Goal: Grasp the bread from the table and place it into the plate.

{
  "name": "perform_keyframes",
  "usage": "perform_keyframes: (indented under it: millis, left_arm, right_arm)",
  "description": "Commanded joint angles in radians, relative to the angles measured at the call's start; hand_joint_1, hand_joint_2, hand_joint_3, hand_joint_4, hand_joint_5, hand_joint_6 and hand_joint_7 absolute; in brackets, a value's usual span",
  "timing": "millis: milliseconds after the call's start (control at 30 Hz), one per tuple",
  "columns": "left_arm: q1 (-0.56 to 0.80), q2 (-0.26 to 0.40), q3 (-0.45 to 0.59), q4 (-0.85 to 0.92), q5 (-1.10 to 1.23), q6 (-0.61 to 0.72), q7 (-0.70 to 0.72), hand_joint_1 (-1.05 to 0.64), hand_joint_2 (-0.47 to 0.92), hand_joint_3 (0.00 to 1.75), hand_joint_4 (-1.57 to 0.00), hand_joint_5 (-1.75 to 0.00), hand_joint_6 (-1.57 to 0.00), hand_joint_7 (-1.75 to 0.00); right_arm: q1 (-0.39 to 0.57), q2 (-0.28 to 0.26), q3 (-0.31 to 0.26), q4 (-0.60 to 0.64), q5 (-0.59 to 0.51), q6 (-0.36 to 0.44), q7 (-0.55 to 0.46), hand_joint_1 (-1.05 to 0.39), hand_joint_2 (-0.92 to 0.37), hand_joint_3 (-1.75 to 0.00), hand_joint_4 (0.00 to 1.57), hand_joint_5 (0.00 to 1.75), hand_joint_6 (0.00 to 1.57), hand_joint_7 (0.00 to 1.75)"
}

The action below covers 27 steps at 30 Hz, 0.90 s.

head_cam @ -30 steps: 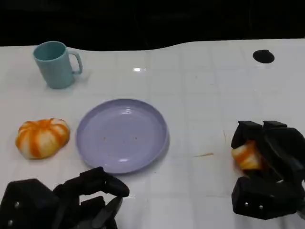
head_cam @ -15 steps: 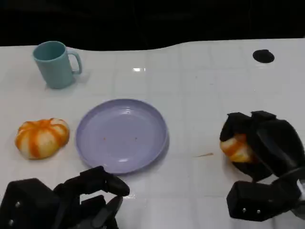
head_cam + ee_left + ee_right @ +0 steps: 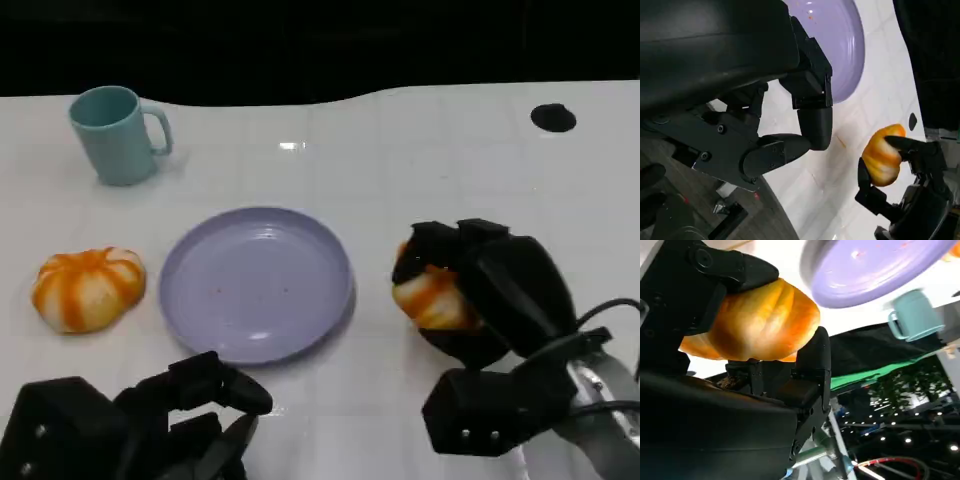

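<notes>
Head view: the right hand (image 3: 480, 290) is gripping a bread (image 3: 432, 295), fingers wrapped over its top and far side, carrying it above the table (image 3: 450, 170) just right of the plate (image 3: 255, 283).
Change: over the last second the right hand and its bread have been travelling leftward, from well right of the plate to just beside its rim; the plate and mug (image 3: 118, 134) are staying put.
Meaning: transport is underway, I judge; what is remaining is getting over the plate and letting go.
Bread's lie: its long axis is running roughly left-right, the bare rounded end pointing at the plate.
Second bread (image 3: 88, 288): lying on the table left of the plate, untouched.
Left hand (image 3: 150, 425): resting near of the plate, fingers loosely curled, holding nothing.
</notes>
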Motion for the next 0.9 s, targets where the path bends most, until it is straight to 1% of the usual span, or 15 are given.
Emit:
perform_keyframes:
  millis: [33, 100, 167, 200, 333, 433, 500, 600, 700, 733, 767, 900]
  left_arm:
    - [0.011, 0.003, 0.004, -0.015, -0.010, 0.003, 0.003, -0.24, 0.73, 0.83, -0.68, -1.75, -0.62, -1.32]
    - [0.011, 0.004, 0.002, -0.015, -0.006, 0.005, 0.007, -0.24, 0.72, 0.83, -0.68, -1.75, -0.62, -1.33]
    - [0.011, 0.002, 0.004, -0.016, -0.009, 0.014, 0.010, -0.25, 0.71, 0.83, -0.68, -1.75, -0.62, -1.33]
    - [0.011, 0.001, 0.005, -0.015, -0.011, 0.013, 0.008, -0.24, 0.71, 0.83, -0.68, -1.75, -0.62, -1.33]
    - [0.011, 0.000, 0.008, -0.017, -0.017, 0.016, 0.009, -0.24, 0.71, 0.83, -0.67, -1.75, -0.62, -1.33]
    - [0.010, 0.001, 0.007, -0.016, -0.015, 0.014, 0.011, -0.25, 0.71, 0.83, -0.68, -1.75, -0.62, -1.33]
    - [0.009, 0.005, 0.003, -0.013, -0.008, 0.006, 0.009, -0.25, 0.71, 0.84, -0.68, -1.75, -0.62, -1.33]
    - [0.010, 0.001, 0.002, -0.015, -0.012, 0.012, 0.011, -0.23, 0.71, 0.85, -0.65, -1.75, -0.61, -1.33]
    - [0.012, 0.000, 0.001, -0.017, -0.011, 0.013, 0.013, -0.23, 0.71, 0.85, -0.66, -1.75, -0.61, -1.34]
    - [0.013, 0.000, 0.000, -0.017, -0.010, 0.013, 0.013, -0.24, 0.70, 0.85, -0.67, -1.75, -0.61, -1.34]
    - [0.014, 0.000, 0.000, -0.017, -0.010, 0.011, 0.012, -0.24, 0.70, 0.86, -0.68, -1.75, -0.61, -1.34]
    - [0.019, 0.001, -0.005, -0.018, -0.006, 0.002, 0.012, -0.24, 0.71, 0.86, -0.68, -1.75, -0.60, -1.34]
  right_arm:
    - [-0.039, 0.032, 0.023, 0.015, 0.007, -0.013, 0.000, -0.08, -0.20, -1.41, 0.99, 1.75, 0.93, 1.36]
    - [-0.061, 0.048, 0.034, 0.041, 0.008, -0.033, -0.013, -0.06, -0.19, -1.43, 1.00, 1.75, 0.90, 1.43]
    - [-0.090, 0.076, 0.039, 0.079, 0.026, -0.057, -0.014, -0.08, -0.20, -1.45, 1.01, 1.75, 0.88, 1.48]
    - [-0.103, 0.090, 0.039, 0.096, 0.035, -0.063, -0.010, -0.09, -0.22, -1.46, 1.02, 1.75, 0.86, 1.54]
    - [-0.160, 0.138, 0.048, 0.152, 0.044, -0.053, 0.007, -0.13, -0.24, -1.46, 1.01, 1.75, 0.79, 1.68]
    - [-0.197, 0.161, 0.059, 0.198, 0.042, -0.055, 0.004, -0.15, -0.25, -1.45, 1.00, 1.75, 0.78, 1.67]
    - [-0.227, 0.188, 0.061, 0.249, 0.059, -0.065, 0.006, -0.15, -0.25, -1.44, 1.01, 1.75, 0.79, 1.66]
    - [-0.268, 0.224, 0.067, 0.324, 0.077, -0.079, 0.008, -0.15, -0.26, -1.41, 1.02, 1.75, 0.77, 1.72]
    - [-0.309, 0.253, 0.076, 0.390, 0.076, -0.081, -0.001, -0.16, -0.26, -1.38, 1.01, 1.75, 0.75, 1.74]
    - [-0.321, 0.261, 0.078, 0.407, 0.075, -0.079, 0.000, -0.17, -0.27, -1.37, 1.00, 1.75, 0.77, 1.63]
    - [-0.334, 0.275, 0.079, 0.433, 0.079, -0.082, -0.003, -0.17, -0.27, -1.36, 0.99, 1.75, 0.78, 1.59]
    - [-0.378, 0.314, 0.079, 0.512, 0.086, -0.080, -0.011, -0.16, -0.27, -1.35, 0.97, 1.75, 0.81, 1.54]
